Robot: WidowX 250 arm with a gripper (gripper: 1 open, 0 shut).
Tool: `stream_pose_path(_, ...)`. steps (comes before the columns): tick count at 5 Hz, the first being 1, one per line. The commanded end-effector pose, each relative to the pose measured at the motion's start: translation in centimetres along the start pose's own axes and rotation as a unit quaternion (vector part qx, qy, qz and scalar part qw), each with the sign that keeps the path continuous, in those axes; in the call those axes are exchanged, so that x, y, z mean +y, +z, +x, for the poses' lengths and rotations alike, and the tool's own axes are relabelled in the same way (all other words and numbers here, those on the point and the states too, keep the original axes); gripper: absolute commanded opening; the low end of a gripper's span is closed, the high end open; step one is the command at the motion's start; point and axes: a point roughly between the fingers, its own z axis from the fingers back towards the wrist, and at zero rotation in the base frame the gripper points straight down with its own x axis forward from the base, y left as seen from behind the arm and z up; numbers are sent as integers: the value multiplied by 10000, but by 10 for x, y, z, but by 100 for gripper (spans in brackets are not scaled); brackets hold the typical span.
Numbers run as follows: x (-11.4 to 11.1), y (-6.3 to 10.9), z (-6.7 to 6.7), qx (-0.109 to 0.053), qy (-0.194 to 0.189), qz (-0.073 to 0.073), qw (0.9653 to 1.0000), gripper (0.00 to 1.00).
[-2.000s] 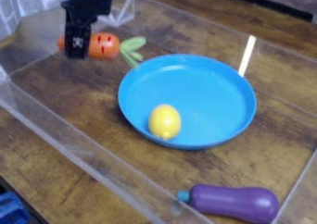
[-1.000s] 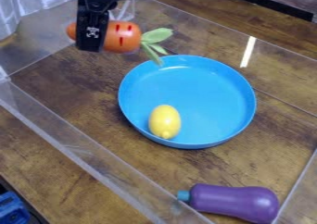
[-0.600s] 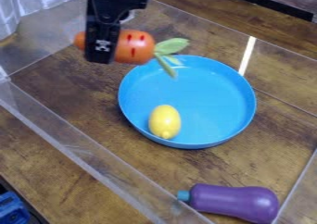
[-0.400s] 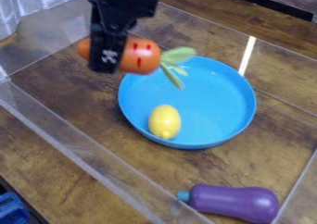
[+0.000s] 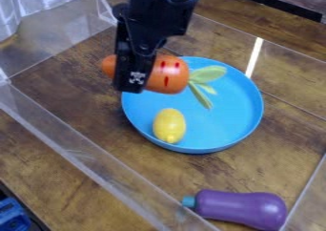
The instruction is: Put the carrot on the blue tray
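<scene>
My black gripper (image 5: 135, 71) is shut on the carrot (image 5: 166, 75), a stubby orange toy whose light green leaves (image 5: 205, 80) trail to the right. The carrot hangs in the air over the left part of the blue tray (image 5: 235, 109), a wide round dish with a raised rim. The gripper's fingers cover the carrot just left of its middle.
A yellow lemon (image 5: 170, 126) lies inside the tray near its front. A purple eggplant (image 5: 242, 208) rests on the wooden table at the front right. A clear plastic wall (image 5: 76, 158) runs along the left and front of the work area.
The gripper carried the carrot from the back left, beyond the tray's rim, rightward and toward the front until it hangs over the tray. Lemon and eggplant stayed put.
</scene>
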Motion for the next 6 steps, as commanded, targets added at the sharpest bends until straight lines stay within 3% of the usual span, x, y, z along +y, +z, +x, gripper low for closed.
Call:
stream_pose_path(1, 1, 15, 13, -288, -13, 131, 9995, 0)
stream_pose_path(2, -1, 14, 18, -392, -26, 94, 9992, 0)
stream_pose_path(3, 0, 6, 21, -456, -39, 69, 9989, 100)
stream_pose_path(6, -9, -23, 30, -694, -93, 104, 9975, 100)
